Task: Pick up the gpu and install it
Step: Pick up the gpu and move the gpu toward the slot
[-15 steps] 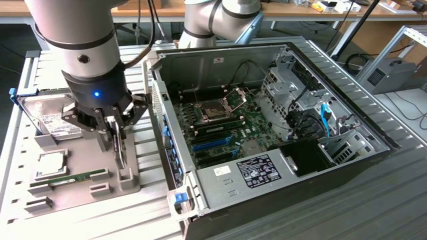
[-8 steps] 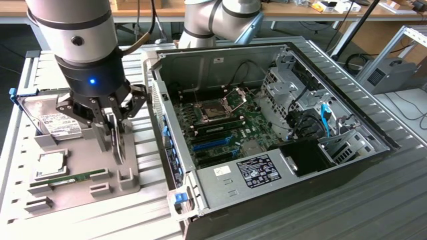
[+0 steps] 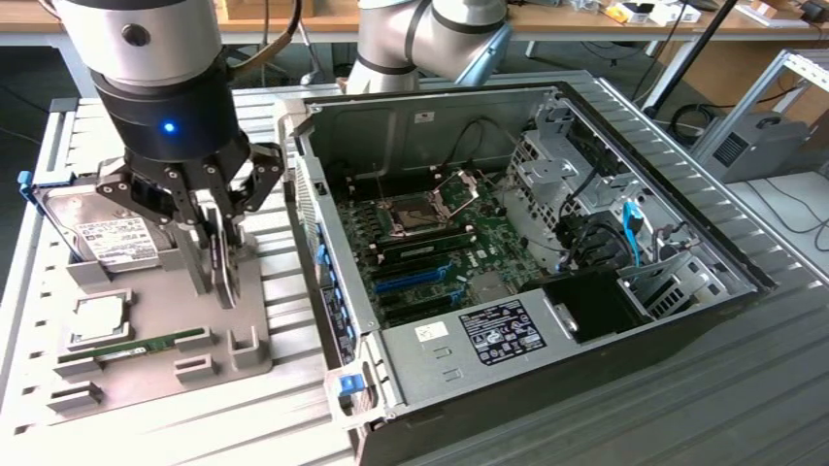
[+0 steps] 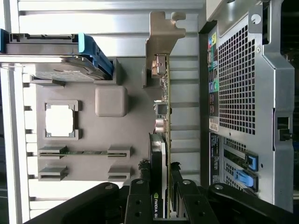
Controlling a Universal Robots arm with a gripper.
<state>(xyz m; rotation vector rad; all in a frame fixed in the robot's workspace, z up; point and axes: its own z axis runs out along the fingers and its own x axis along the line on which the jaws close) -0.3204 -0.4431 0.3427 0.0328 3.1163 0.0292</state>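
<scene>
The gpu stands on edge over the grey holder tray, on the exterior view's left of the open computer case. In the wrist view the gpu is seen edge-on, a thin green board with its silvery bracket at the far end. My gripper is shut on the card from above, and the black fingers clamp its near end on both sides of my gripper. Whether the card touches the tray I cannot tell.
On the tray lie a hard drive with blue rails, a square processor and a slim memory stick. The case's perforated rear panel is close beside the card. The motherboard lies exposed inside. Another robot arm stands behind.
</scene>
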